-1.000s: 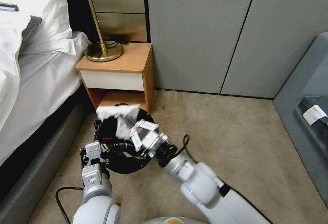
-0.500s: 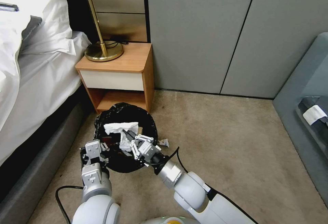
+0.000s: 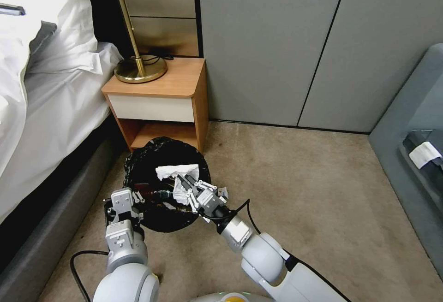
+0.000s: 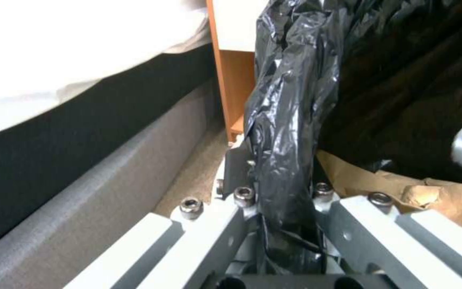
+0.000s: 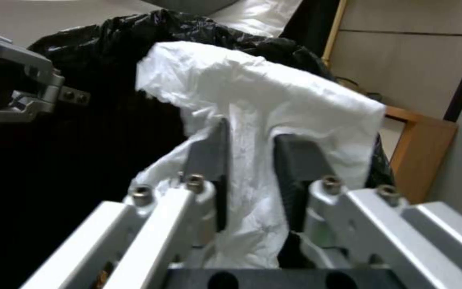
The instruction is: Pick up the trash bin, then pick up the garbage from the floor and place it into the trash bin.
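Item: trash bin (image 3: 166,186), black liner folded over its rim, standing or held just above the floor (image 3: 295,186) in front of the nightstand (image 3: 159,94), beside the bed (image 3: 41,90). Contents seen: brown paper (image 4: 402,188), a bottle-like piece, other small litter.

Item: left gripper (image 3: 121,205), at the bin's near rim, clenched on the rim and the bunched liner (image 4: 284,120), which ran between its fingers.

Item: right gripper (image 3: 191,190), over the bin's mouth at its right side, opening to let go of the white crumpled tissue (image 5: 258,104). The tissue draped over and between the dark fingers (image 5: 209,156), which stood only partly closed around it.

Item: one small wrapper (image 3: 223,192) at or just outside the bin's right edge, by the right gripper; whether it lay on the carpet could not be told.

Risk noted: the tissue, light and wrapped over the fingers, could cling on release and be dragged back out. The liner, pinched rather than the hard rim, could slip and let the bin tilt.
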### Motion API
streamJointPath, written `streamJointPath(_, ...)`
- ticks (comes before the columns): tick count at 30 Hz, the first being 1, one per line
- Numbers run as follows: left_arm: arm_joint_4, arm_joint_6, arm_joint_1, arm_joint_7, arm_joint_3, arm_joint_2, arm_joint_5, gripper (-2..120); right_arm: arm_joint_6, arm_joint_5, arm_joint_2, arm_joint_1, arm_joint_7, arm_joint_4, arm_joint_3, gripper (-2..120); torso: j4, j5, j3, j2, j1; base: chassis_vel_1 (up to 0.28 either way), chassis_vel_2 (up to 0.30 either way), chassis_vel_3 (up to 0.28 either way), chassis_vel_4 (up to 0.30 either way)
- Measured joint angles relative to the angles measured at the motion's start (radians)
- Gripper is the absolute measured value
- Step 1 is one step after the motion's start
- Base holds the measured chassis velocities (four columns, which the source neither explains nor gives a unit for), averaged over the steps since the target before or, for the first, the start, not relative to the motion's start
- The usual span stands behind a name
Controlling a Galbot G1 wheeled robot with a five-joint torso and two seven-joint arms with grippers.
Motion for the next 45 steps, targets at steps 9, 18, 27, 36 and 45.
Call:
streamJointPath(9, -0.008, 0.003, 0.002, 0.000, 0.000, 0.003, 0.007, 1, -0.016, 0.009, -0.011, 0.002, 0.002, 0.014, -0.008, 60, 0.0000, 0.0000, 0.000, 0.000, 0.000, 0.000, 0.000, 0.000, 0.000)
streamJointPath(18, -0.016, 0.003, 0.006, 0.000, 0.013, 0.001, 0.016, 1, -0.045, 0.015, -0.016, 0.012, 0.015, 0.013, -0.025, 93, 0.0000, 0.0000, 0.000, 0.000, 0.000, 0.000, 0.000, 0.000, 0.000)
streamJointPath(27, -0.015, 0.003, 0.005, 0.001, 0.017, 0.000, 0.017, 1, -0.058, 0.013, -0.010, 0.016, 0.020, 0.014, -0.037, 100, 0.0000, 0.0001, 0.000, 0.000, 0.000, 0.000, 0.000, 0.000, 0.000)
streamJointPath(36, -0.014, 0.003, 0.005, 0.002, 0.023, -0.005, 0.021, 1, -0.049, -0.010, -0.006, 0.012, 0.018, 0.032, -0.037, 100, 0.0000, 0.0000, 0.000, 0.000, 0.000, 0.000, 0.000, 0.000, 0.000)
streamJointPath(45, -0.022, 0.002, 0.018, 0.002, 0.032, -0.009, 0.033, 1, -0.058, 0.035, -0.010, 0.008, 0.017, 0.045, -0.062, 100, 0.0001, 0.0000, 0.000, 0.000, 0.000, 0.000, 0.000, 0.000, 0.000)
